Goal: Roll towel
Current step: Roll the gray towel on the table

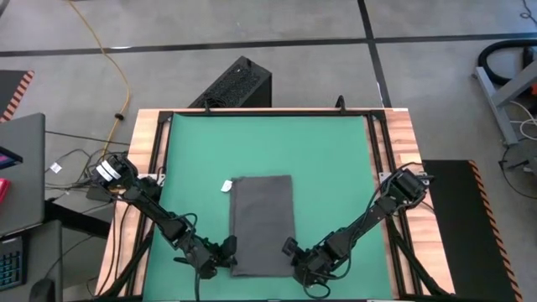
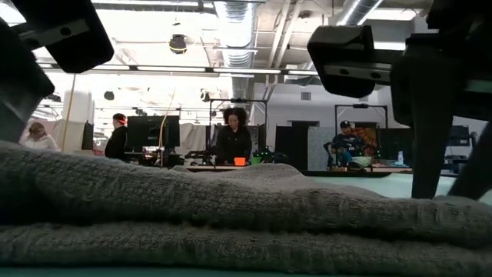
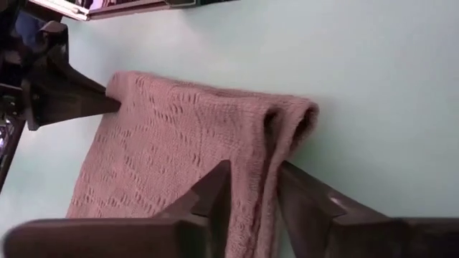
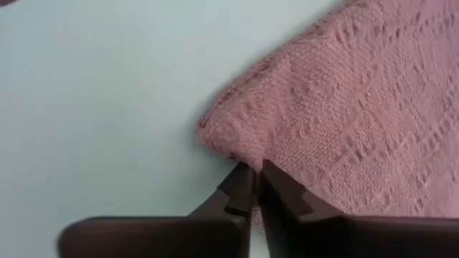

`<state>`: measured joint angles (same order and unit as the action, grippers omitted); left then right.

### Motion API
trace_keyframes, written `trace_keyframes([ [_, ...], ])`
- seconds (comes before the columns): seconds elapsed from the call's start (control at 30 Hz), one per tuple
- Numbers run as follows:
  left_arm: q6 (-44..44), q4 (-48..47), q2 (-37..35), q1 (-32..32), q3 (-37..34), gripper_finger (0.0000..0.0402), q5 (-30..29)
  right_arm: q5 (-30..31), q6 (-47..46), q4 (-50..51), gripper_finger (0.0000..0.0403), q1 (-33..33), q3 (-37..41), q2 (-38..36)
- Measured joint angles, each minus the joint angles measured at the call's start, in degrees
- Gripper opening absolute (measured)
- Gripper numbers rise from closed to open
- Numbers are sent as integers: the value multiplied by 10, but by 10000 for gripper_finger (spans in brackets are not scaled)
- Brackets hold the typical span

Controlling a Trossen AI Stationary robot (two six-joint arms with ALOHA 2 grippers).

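So the towel (image 1: 262, 222) is lying folded into a long strip on the green mat (image 1: 327, 159), a bit toward the near side of the table (image 1: 401, 126), with its little white tag (image 1: 226, 185) poking out at the far left corner. Both arms are down at the near end of it. The left tool (image 1: 225, 249) is at the near left corner, and from its own camera the fingers (image 3: 215, 197) sit either side of the folded edge, pinching it. The right tool (image 1: 291, 249) is at the near right corner, its fingers (image 4: 240, 188) nearly together right at the corner of the cloth, gripping the very edge as far as I can see.

Around the table: a black box (image 1: 235, 84) stands on the floor just behind the far edge, a yellow cable (image 1: 113, 63) snakes across the floor on the left, and a laptop (image 1: 21, 172) sits off to the left. From table height the towel fills the whole foreground and blocks most of the mat. Behind it a few people (image 2: 233, 137) are at desks with monitors.
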<state>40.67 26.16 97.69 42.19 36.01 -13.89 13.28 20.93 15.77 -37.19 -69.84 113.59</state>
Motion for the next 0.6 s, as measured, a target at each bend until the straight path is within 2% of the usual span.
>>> trace_keyframes([
  [0.1, -31, -2, 0, 0, 0, 59, 1, 0, -28, 3, 16, 0, 0, 0],
  [0.23, -104, -2, 0, -5, 0, 9, 0, 1, -65, 3, 13, 0, 0, -1],
  [0.4, -100, -12, 0, -8, 1, 2, -38, 4, -94, 3, 14, 2, 0, -1],
  [0.47, -107, -10, 0, -8, 1, 1, -35, 3, -96, 7, 10, 2, -2, -1],
  [0.6, -199, -7, -2, -9, 21, 0, -16, -24, -131, 40, 8, 3, -21, -1],
])
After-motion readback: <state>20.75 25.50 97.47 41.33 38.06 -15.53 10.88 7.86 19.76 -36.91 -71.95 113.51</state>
